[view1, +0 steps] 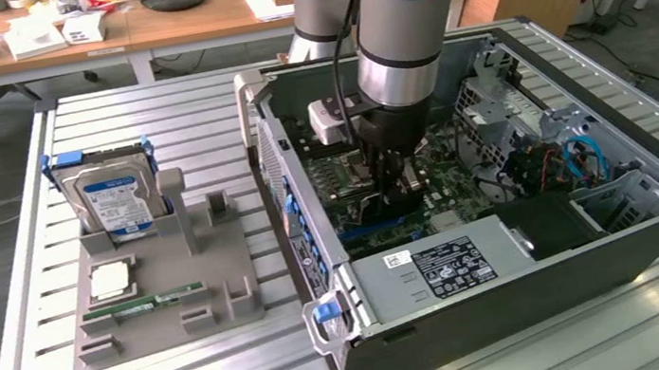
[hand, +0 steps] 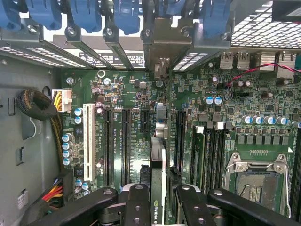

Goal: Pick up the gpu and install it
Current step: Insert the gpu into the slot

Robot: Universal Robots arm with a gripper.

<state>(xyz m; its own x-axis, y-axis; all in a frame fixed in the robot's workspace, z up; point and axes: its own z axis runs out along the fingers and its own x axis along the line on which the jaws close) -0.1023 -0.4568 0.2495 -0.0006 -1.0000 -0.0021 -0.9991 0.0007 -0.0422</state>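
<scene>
Nearest me is the slatted metal table (view1: pixel 518 351), and on it the open computer case (view1: pixel 547 281) lies on its side with the grey power supply (view1: pixel 436 267), label up, at its near corner. Just beside the case, on the exterior view's left, sits a grey holder tray (view1: pixel 158 337). A slim green RAM stick (view1: pixel 142 306) lies flat in it, a square processor (view1: pixel 109 281) sits a little further back, and a silver hard drive (view1: pixel 114 199) with a blue-and-white label stands upright at the far end. In the middle of the case the arm reaches straight down, and its gripper (view1: pixel 389 198) hangs low over the green motherboard (hand: pixel 131 94). The claw is closed most of the way, its black fingers (hand: pixel 138 205) pressed against either side of the gpu (hand: pixel 157 165), which it has firmly between them. The card stands on edge, long side running along the board, in line with the row of black expansion slots (hand: pixel 126 146) and near a white slot (hand: pixel 88 141). Whether its lower edge touches a slot I cannot tell. The empty processor socket (hand: pixel 256 181) lies off to one side of the card. Past the card's far end are the blue latches (hand: pixel 127 14) at the case's rear wall. A blue cable (view1: pixel 584 156) curls in the drive bay at the exterior view's right. Beyond the table stand wooden desks (view1: pixel 156 26) strewn with boxes and papers.
</scene>
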